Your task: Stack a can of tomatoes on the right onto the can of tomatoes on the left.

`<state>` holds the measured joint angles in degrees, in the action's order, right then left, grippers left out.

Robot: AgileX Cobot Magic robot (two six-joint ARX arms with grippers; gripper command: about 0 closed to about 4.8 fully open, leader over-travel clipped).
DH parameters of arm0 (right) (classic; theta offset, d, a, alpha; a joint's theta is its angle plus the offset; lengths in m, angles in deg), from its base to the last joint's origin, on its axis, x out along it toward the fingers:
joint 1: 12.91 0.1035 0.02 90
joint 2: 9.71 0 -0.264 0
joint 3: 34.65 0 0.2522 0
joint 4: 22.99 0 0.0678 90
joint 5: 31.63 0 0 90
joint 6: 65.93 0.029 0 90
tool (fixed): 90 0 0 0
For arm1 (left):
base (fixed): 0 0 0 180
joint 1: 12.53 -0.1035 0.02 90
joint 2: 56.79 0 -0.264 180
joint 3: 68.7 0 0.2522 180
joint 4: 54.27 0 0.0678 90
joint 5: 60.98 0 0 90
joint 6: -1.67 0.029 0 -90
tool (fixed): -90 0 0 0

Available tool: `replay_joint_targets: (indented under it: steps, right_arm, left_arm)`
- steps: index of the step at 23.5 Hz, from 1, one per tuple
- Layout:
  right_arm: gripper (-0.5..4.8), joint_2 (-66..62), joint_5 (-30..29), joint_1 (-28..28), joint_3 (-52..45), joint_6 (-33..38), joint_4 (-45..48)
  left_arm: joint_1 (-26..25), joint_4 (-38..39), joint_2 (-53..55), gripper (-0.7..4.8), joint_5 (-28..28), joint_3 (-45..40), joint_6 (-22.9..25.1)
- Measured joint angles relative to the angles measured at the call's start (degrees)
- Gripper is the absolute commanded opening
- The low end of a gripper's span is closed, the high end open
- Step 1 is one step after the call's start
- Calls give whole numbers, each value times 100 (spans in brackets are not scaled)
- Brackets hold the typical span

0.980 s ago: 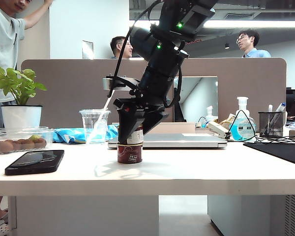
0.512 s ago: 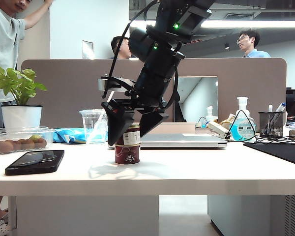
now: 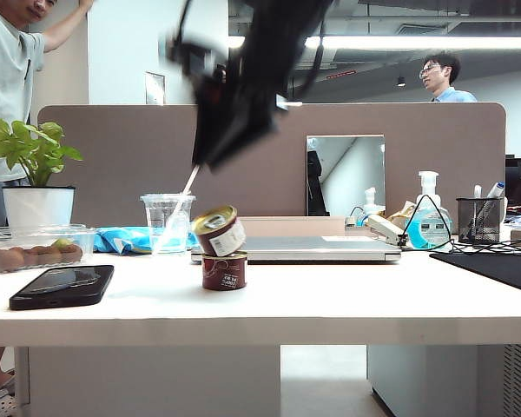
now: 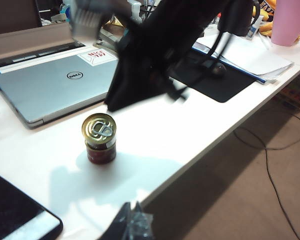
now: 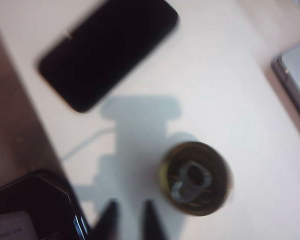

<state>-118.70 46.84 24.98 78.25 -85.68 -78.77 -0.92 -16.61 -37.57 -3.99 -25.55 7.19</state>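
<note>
- Tomato cans numbered two, both near the front middle of the surface, in front of the one closed laptop.
- The lower can stood upright on the surface.
- The upper can sat on the lower one, touching it but tilted hard, with its lid turned up and to the left of the exterior view rather than lying flat.
- From my right wrist camera, one blurred lid with a pull tab showed; I took it for the upper can.
- The right tool hung high above the pair, clear of both. Its two fingers stood close, with a slim gap between them, and held nothing. In the exterior view it was only a dark blur.
- The left tool showed only as a sliver at the edge of its own camera; I could not tell whether it was open or closed. It was well apart from the cans.
- Also on the surface I counted one black phone, one clear plastic cup and one potted plant.
</note>
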Motion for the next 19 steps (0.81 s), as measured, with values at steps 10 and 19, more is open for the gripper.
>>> replay_joint_targets:
  steps: [10,19]
  right_arm:
    - [-9,1110,671,-306,26,-46,656]
    - [-9,3357,616,-227,-2127,411,2302]
  left_arm:
    - [0,-575,-9,-4,503,0,-177]
    - [20,-1266,-142,-4,1672,0,-391]
